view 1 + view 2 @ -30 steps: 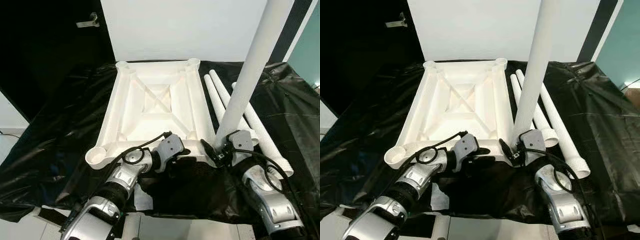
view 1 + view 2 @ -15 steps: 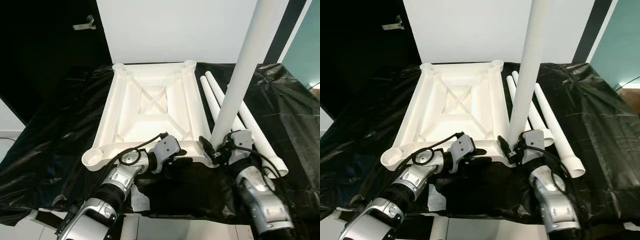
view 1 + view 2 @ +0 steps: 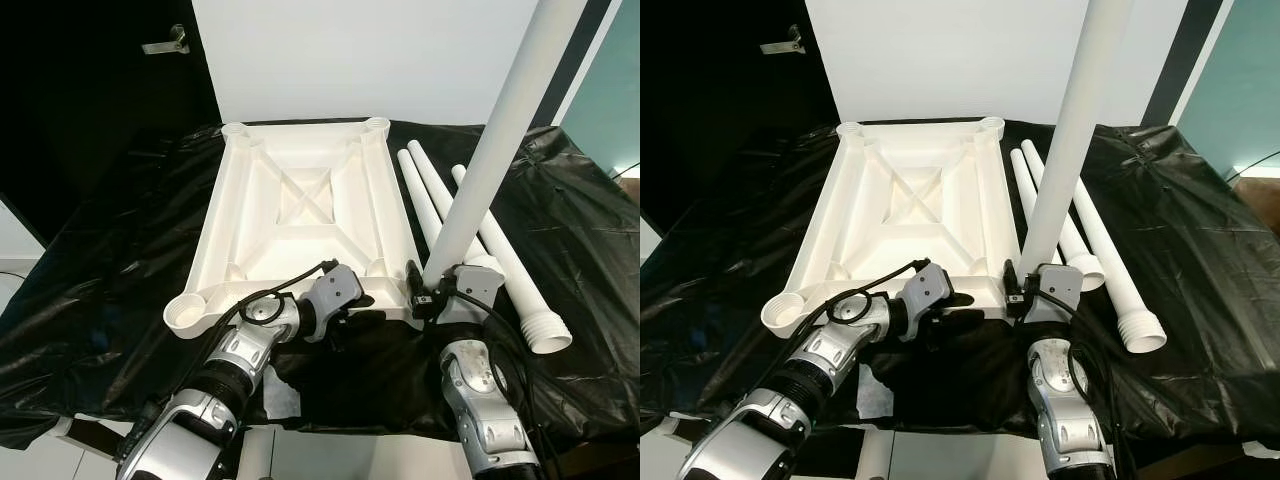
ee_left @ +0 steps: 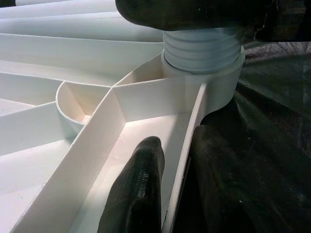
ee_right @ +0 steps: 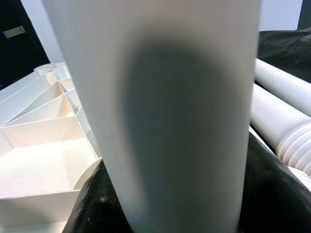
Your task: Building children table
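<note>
A white table top (image 3: 222, 215) lies upside down on a black sheet. One white leg (image 3: 490, 150) stands nearly upright, leaning slightly to the right. Its threaded end (image 4: 201, 48) sits in the near right corner socket (image 4: 221, 82). My right gripper (image 3: 427, 297) is shut on this leg just above the socket, and the leg (image 5: 180, 107) looms close in the right wrist view. My left gripper (image 3: 350, 315) is shut on the table top's near rim. One finger (image 4: 141, 189) is inside the rim wall and the other is outside.
Three loose white legs (image 3: 500, 260) lie side by side on the sheet to the right of the table top. The near left corner socket (image 3: 187, 315) stands open. A white wall panel (image 3: 380, 50) rises behind, beside a dark door with a handle (image 3: 165, 45).
My right forearm has swung leftward and now sits under the upright leg, with the wrist turned. The leg stays in its socket. My left gripper keeps its hold on the rim.
</note>
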Robot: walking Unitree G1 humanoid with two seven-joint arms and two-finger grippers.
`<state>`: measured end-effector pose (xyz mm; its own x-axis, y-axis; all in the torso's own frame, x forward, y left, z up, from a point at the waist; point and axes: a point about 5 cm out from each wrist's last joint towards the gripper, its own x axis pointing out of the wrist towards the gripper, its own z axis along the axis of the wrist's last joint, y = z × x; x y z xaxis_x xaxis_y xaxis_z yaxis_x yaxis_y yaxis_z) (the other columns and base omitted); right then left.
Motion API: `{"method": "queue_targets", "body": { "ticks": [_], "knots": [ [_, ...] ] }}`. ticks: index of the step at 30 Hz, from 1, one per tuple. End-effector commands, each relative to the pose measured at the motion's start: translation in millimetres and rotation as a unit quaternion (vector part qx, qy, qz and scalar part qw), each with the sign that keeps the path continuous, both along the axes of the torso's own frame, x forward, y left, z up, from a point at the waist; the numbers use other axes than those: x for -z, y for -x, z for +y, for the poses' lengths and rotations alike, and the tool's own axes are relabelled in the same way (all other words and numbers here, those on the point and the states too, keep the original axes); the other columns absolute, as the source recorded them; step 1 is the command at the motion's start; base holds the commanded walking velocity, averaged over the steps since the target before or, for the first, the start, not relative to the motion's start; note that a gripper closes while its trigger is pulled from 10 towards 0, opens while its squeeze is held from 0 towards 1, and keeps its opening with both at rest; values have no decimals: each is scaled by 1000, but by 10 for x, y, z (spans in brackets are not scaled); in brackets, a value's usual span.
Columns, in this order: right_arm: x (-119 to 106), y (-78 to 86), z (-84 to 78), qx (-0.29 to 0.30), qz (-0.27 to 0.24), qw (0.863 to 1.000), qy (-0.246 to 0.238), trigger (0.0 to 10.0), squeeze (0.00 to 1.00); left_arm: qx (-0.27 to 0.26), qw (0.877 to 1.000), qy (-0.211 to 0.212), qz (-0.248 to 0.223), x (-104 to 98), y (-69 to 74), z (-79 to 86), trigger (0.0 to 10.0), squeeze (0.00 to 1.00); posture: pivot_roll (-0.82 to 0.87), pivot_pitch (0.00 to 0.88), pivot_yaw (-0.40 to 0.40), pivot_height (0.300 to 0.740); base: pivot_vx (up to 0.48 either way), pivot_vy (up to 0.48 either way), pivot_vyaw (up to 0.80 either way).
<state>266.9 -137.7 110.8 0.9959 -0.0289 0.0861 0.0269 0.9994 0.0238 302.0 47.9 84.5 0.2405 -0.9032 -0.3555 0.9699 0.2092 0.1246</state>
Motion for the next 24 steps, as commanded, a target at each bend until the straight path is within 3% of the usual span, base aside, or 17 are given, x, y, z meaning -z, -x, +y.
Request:
{"method": "queue_targets", "body": {
  "ticks": [1,2,3,4,5,6,10,11,16,24],
  "knots": [
    [69,-27,-167,40,26,999,3,0,0,35,995,-60,70,366,226,67,10000,0,-49,0,26,740,0,0,0],
    [69,-27,-167,40,26,999,3,0,0,35,995,-60,70,366,226,67,10000,0,-49,0,26,740,0,0,0],
    [44,-30,-58,-2,18,1000,24,10000,0,37,995,-59,67,332,195,49,10000,0,-58,2,36,740,0,0,0],
    [28,-25,-34,-18,12,999,36,10000,569,37,995,-58,66,319,184,42,10000,0,-58,2,36,740,0,0,0],
    [28,-25,-34,-18,12,999,36,10000,569,37,995,-58,66,319,184,42,10000,0,-58,2,36,740,0,0,0],
    [11,-16,-38,-29,6,998,46,10000,1000,37,995,-58,65,313,178,38,10000,0,-58,2,36,740,0,0,0],
    [-42,-3,-132,-88,-6,992,92,10000,1000,41,995,-59,67,327,192,29,10000,0,-72,0,41,740,0,0,0],
    [-74,-8,-175,-105,-10,989,106,10000,0,41,995,-59,68,334,197,25,10000,0,-82,0,39,740,0,0,0],
    [-195,-46,-303,-152,-19,979,135,10000,0,44,995,-60,70,346,206,11,10000,0,-88,0,38,740,0,0,0],
    [-249,-54,-339,-239,-4,958,160,9804,0,45,995,-59,68,337,194,-21,10000,0,-89,0,28,740,0,0,0]
  ]
}}
